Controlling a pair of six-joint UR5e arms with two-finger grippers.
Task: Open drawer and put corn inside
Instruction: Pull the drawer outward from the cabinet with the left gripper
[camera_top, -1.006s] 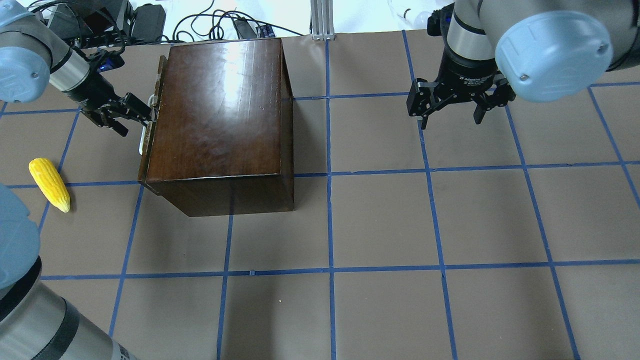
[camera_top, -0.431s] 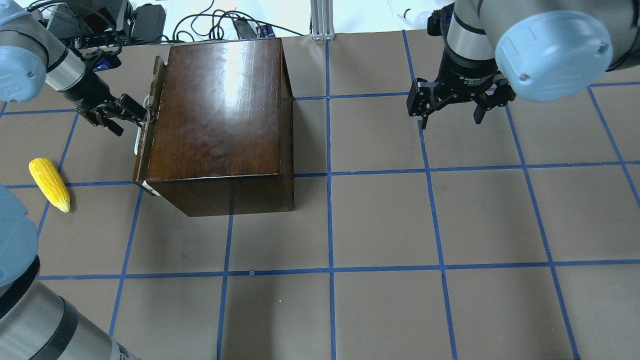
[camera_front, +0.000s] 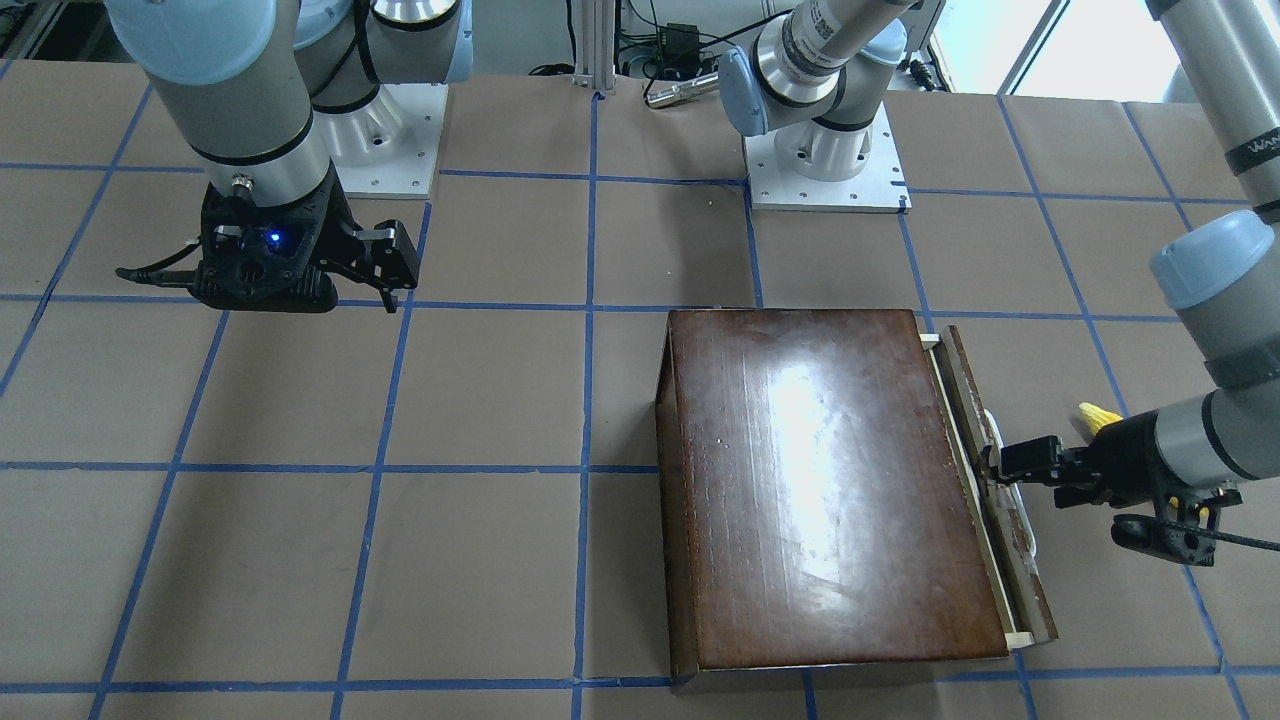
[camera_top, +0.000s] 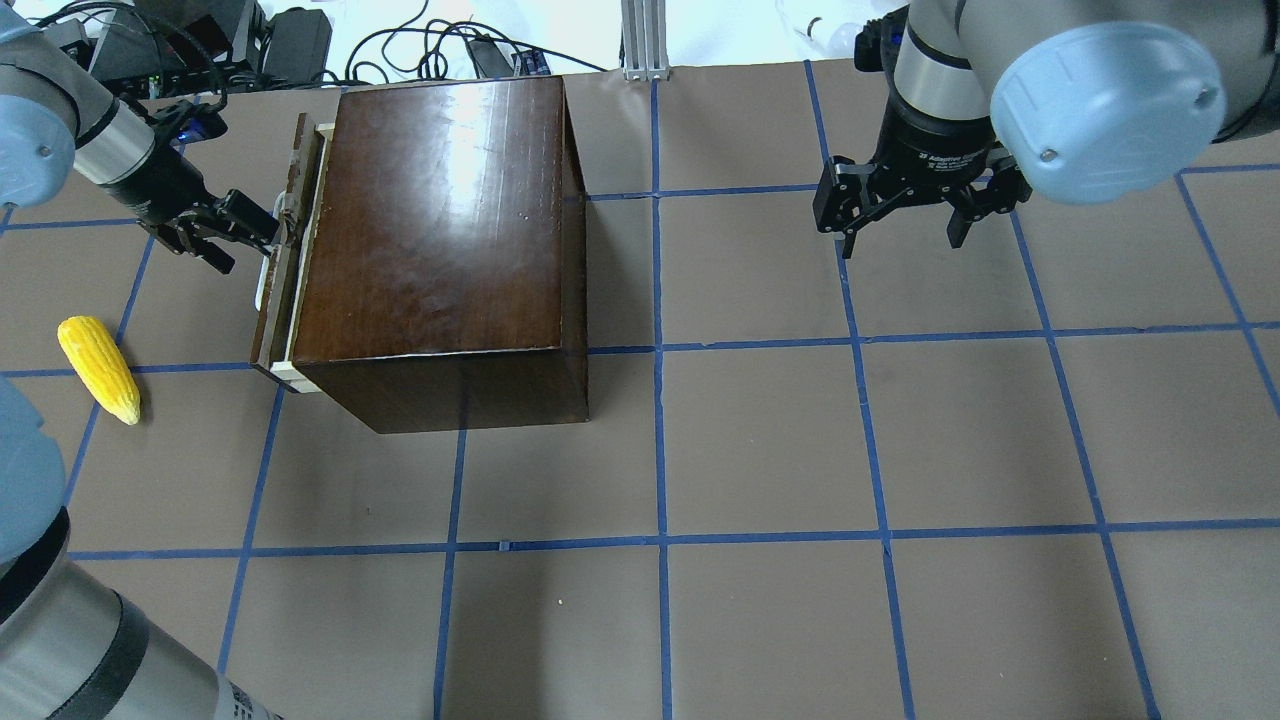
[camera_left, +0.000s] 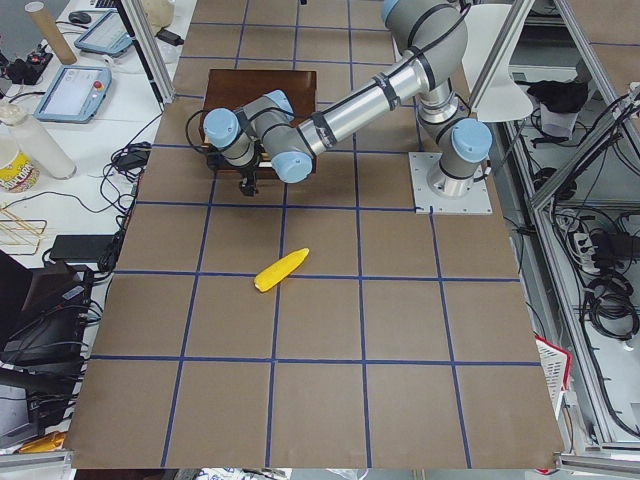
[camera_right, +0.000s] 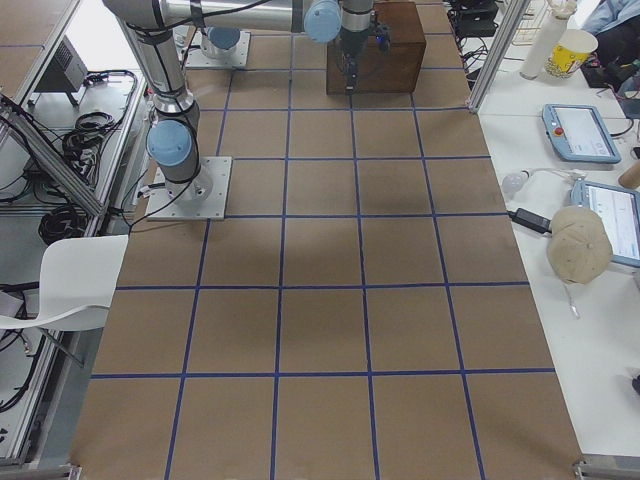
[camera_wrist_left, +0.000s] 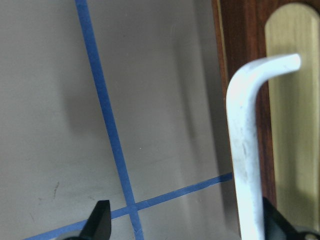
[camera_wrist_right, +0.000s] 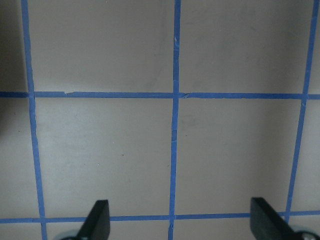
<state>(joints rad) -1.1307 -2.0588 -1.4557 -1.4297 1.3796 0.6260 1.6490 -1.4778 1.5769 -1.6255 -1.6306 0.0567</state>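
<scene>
The glossy dark-brown box (camera_top: 440, 220) stands at the far left of the table. Its drawer (camera_top: 283, 270) is pulled out a little, and a pale wood strip shows behind the dark front panel (camera_front: 985, 470). My left gripper (camera_top: 250, 243) is open at the drawer's white handle (camera_wrist_left: 245, 150). One finger sits at the handle and the other is out over the table. The yellow corn (camera_top: 98, 368) lies on the table left of the box, apart from the gripper. My right gripper (camera_top: 905, 240) is open and empty above the far right of the table.
The table is brown paper with a blue tape grid (camera_top: 660, 540). Cables and electronics (camera_top: 250, 40) lie beyond the far edge behind the box. The left arm's elbow (camera_top: 60, 620) hangs over the near left corner.
My left gripper has moved left, and the drawer has slid out with it by a small gap. The corn and the right arm have not moved.
</scene>
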